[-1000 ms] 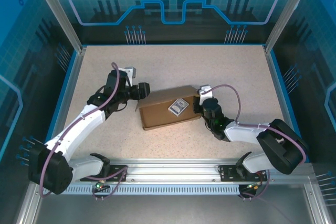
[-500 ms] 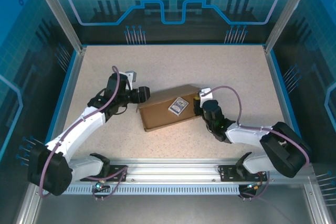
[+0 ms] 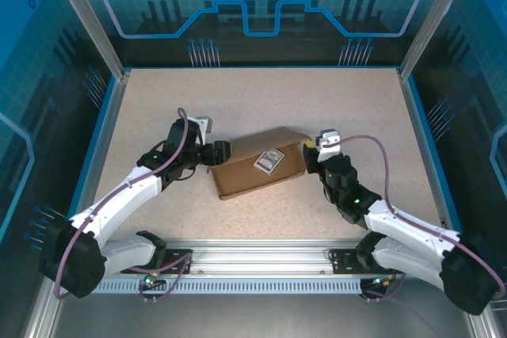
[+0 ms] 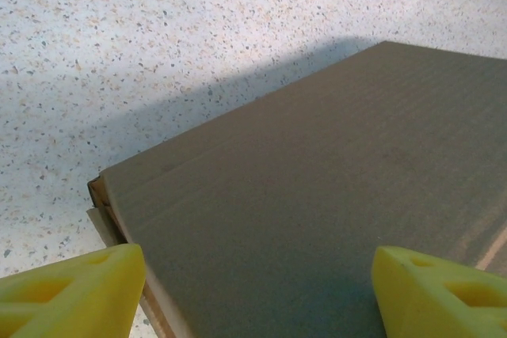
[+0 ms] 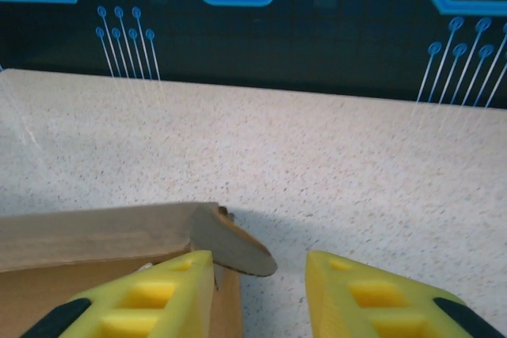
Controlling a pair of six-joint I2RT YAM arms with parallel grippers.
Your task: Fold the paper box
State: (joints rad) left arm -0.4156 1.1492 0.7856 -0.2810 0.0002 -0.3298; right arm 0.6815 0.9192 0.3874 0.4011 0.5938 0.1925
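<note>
The left pincer (image 4: 253, 298) stands wide open. Its two yellow fingertips (image 4: 71, 294) sit far apart at the bottom of the left wrist view, and the flat brown lid of the box (image 4: 317, 195) spreads between and beyond them. One fingertip is at the box's near corner, where the layered cardboard edge shows; the other lies over the lid farther in. No squeeze on the cardboard can be seen. From above, this pincer (image 3: 219, 152) is at the left short end of the box (image 3: 253, 172).

The right pincer (image 5: 257, 290) is partly open, with a clear gap between its yellow fingers (image 5: 333, 275). A small rounded cardboard tab (image 5: 238, 249) juts from the box's corner into that gap. It is just beside one finger and apart from the other, so it is not pinched. From above, this pincer (image 3: 311, 154) is at the right short end of the box.

The box lies shallow and flat with its lid raised open, near the middle of the speckled counter (image 3: 261, 100). It is turned at a slant, its right end farther from the arm bases than its left. A small white-edged card (image 3: 269, 160) with a dark picture rests inside the box, toward the right end. Beyond the counter's far edge rises a dark wall (image 5: 333, 29) marked with light blue lines.
</note>
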